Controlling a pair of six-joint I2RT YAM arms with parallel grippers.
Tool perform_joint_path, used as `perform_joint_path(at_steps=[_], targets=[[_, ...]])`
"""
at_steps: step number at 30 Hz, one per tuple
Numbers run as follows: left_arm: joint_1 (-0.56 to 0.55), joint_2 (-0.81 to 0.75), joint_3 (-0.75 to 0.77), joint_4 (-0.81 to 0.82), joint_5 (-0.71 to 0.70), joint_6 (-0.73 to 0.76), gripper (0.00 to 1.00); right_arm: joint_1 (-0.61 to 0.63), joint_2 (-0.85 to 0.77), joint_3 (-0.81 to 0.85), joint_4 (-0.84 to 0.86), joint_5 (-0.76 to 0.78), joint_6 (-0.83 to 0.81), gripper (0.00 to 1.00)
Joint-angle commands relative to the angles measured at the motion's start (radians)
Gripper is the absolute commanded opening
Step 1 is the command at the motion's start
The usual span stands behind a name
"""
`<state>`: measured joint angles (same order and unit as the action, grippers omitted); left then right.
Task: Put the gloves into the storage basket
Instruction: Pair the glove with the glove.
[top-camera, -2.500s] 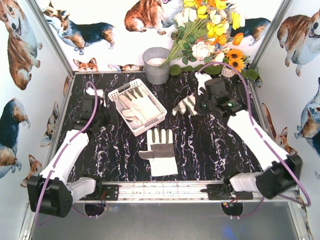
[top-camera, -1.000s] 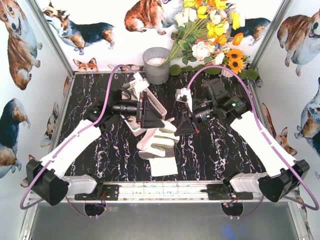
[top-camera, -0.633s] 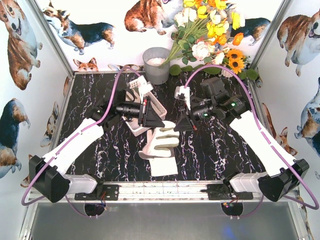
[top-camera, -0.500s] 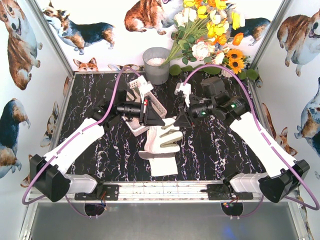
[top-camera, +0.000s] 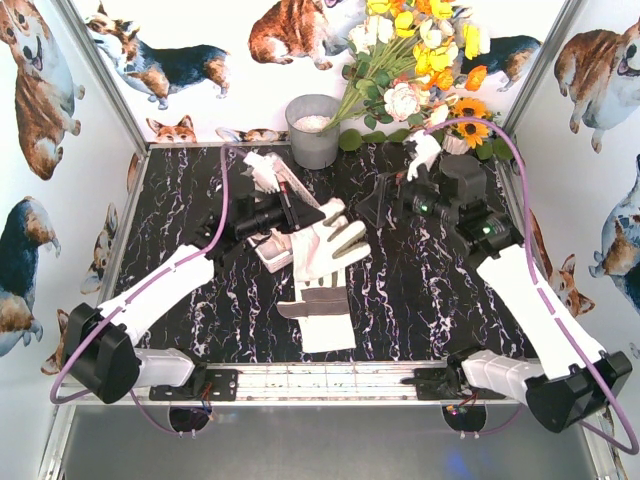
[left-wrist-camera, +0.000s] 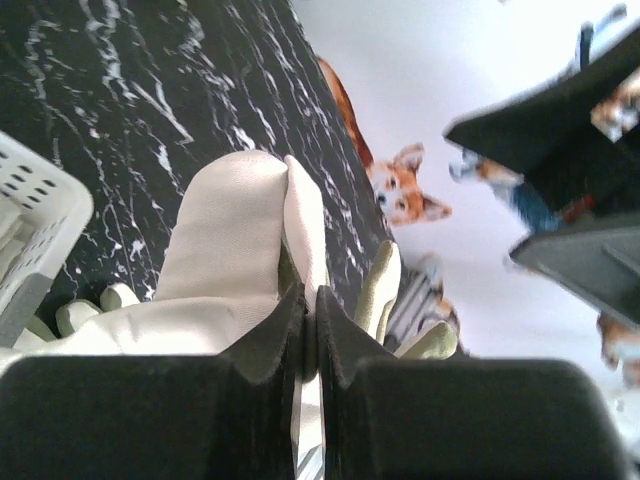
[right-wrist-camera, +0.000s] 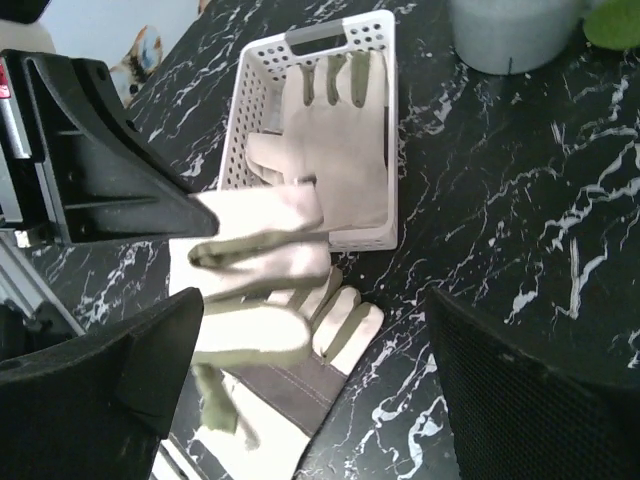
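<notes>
My left gripper (top-camera: 300, 213) is shut on a cream-white glove (top-camera: 326, 245), which hangs in the air over the table's middle, just right of the storage basket (top-camera: 276, 262). In the left wrist view the jaws pinch the glove (left-wrist-camera: 235, 235) by a fold. My right gripper (top-camera: 398, 182) stands open to the right of it, with nothing between its fingers. A second glove (top-camera: 320, 315) lies flat on the table below. The right wrist view shows a third glove (right-wrist-camera: 340, 140) lying inside the storage basket (right-wrist-camera: 392, 120), and the held glove (right-wrist-camera: 255, 265) above the flat one (right-wrist-camera: 320, 385).
A grey metal bucket (top-camera: 313, 130) stands at the back behind the basket. A bunch of flowers (top-camera: 420, 70) fills the back right corner. Walls with dog pictures close in the left, right and far sides.
The glove passed from right gripper to left. The left jaws shut on it, the right jaws opened and drew back to the right. The glove now hangs higher and flatter.
</notes>
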<state>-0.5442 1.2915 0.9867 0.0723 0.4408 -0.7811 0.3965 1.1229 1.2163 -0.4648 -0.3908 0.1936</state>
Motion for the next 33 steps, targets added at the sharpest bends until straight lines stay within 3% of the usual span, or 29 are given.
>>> perform_joint_path(at_steps=[1,6,10,18,24,30,32,33], targets=[[-0.008,-0.016,-0.076,0.21,-0.241,-0.251,0.0,-0.001,-0.077,-0.087,0.186,0.098,0.176,0.94],[-0.01,-0.052,-0.137,0.303,-0.42,-0.411,0.0,0.005,-0.128,-0.278,0.473,-0.037,0.344,0.94],[-0.01,-0.07,-0.151,0.328,-0.472,-0.473,0.0,0.065,-0.168,-0.411,0.677,-0.073,0.349,0.95],[-0.016,-0.099,-0.193,0.423,-0.475,-0.58,0.0,0.132,-0.102,-0.513,0.851,-0.027,0.336,0.95],[-0.032,-0.113,-0.223,0.491,-0.489,-0.644,0.0,0.18,0.002,-0.446,0.89,-0.019,0.305,0.92],[-0.04,-0.115,-0.223,0.505,-0.487,-0.655,0.0,0.224,0.071,-0.397,0.938,-0.006,0.3,0.8],[-0.04,-0.117,-0.223,0.504,-0.479,-0.657,0.0,0.225,0.075,-0.391,0.945,-0.004,0.296,0.67],[-0.04,-0.115,-0.223,0.504,-0.471,-0.656,0.0,0.225,0.073,-0.389,0.946,0.001,0.291,0.53]])
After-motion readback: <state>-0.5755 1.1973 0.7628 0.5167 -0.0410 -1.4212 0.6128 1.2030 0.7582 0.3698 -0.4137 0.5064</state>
